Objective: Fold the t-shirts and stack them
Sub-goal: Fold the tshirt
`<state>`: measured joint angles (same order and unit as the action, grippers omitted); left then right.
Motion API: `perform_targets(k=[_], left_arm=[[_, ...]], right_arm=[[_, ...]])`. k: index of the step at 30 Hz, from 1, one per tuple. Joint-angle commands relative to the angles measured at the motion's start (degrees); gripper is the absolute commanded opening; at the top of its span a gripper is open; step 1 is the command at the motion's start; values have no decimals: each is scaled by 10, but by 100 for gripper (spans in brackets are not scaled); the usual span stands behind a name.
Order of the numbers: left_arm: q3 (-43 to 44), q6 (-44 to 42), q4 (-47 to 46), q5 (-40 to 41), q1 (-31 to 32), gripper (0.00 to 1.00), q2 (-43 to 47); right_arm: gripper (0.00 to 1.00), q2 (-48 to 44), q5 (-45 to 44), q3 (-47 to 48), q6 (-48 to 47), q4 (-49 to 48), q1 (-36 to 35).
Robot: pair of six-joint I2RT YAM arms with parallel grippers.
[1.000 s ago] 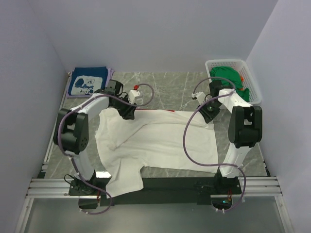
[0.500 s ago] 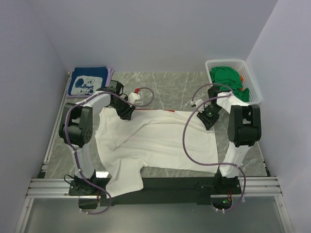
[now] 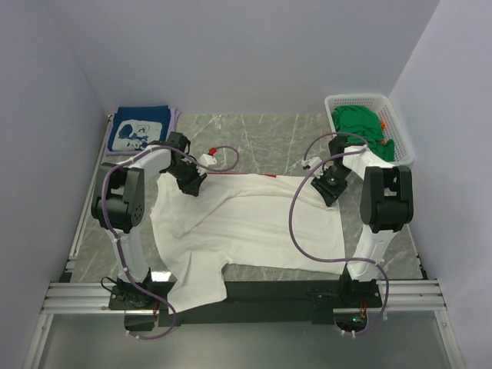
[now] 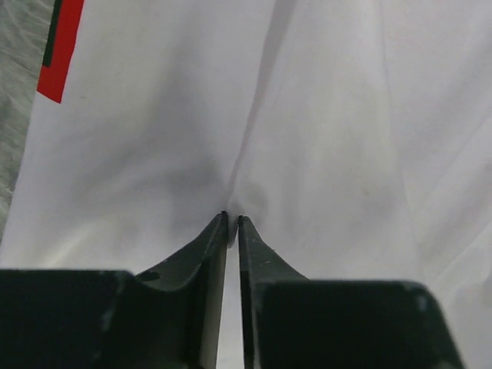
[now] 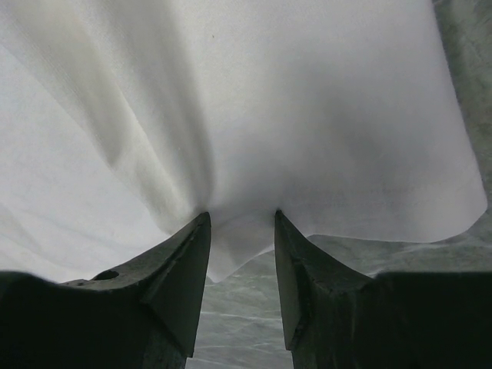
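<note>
A large white t-shirt (image 3: 246,223) lies spread across the table, its red print (image 4: 61,46) showing at the far edge. At the shirt's far left corner my left gripper (image 3: 191,184) (image 4: 232,220) is shut on a small ridge of the white cloth. My right gripper (image 3: 329,190) (image 5: 240,219) is at the far right corner, open, with the shirt's edge (image 5: 231,254) lying between its fingers. A folded navy t-shirt (image 3: 137,132) with white print sits at the back left. Green t-shirts (image 3: 360,121) fill the basket.
The white lattice basket (image 3: 357,98) stands at the back right, beside the right arm. Grey marble tabletop (image 3: 269,134) shows behind the shirt. Purple cables loop from both arms over the cloth. The shirt's near left sleeve hangs over the black front rail (image 3: 277,290).
My left gripper has shifted a little to the left along the far edge and closed on the white cloth. The right gripper has dropped slightly toward the shirt's corner.
</note>
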<state>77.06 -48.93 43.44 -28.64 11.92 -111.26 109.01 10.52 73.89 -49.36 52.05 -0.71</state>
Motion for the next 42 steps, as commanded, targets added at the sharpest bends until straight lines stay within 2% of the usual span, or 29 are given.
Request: perform_targets(k=[1, 3, 5, 16, 28, 35, 38, 42], left_arm=[[3, -22, 31, -25, 0, 16, 17], [4, -24, 36, -29, 0, 5, 25], [2, -22, 39, -33, 0, 1, 39], [-19, -25, 103, -91, 27, 1, 119], [-103, -8, 125, -131, 135, 1, 167], [-161, -6, 84, -92, 150, 1, 159], [-171, -8, 68, -65, 150, 1, 152], [-166, -4, 62, -52, 144, 1, 145]], right_arm=[[47, -22, -4, 20, -3, 15, 4], [47, -30, -4, 28, -3, 22, 4], [47, -37, -2, 33, -4, 30, 4], [50, -54, 7, 52, 2, 51, 29], [50, -58, 6, 52, -5, 73, 41], [50, -50, -29, 21, 15, 36, 41], [49, -31, -33, 15, 20, 35, 41], [47, -51, -24, 1, 11, 26, 41]])
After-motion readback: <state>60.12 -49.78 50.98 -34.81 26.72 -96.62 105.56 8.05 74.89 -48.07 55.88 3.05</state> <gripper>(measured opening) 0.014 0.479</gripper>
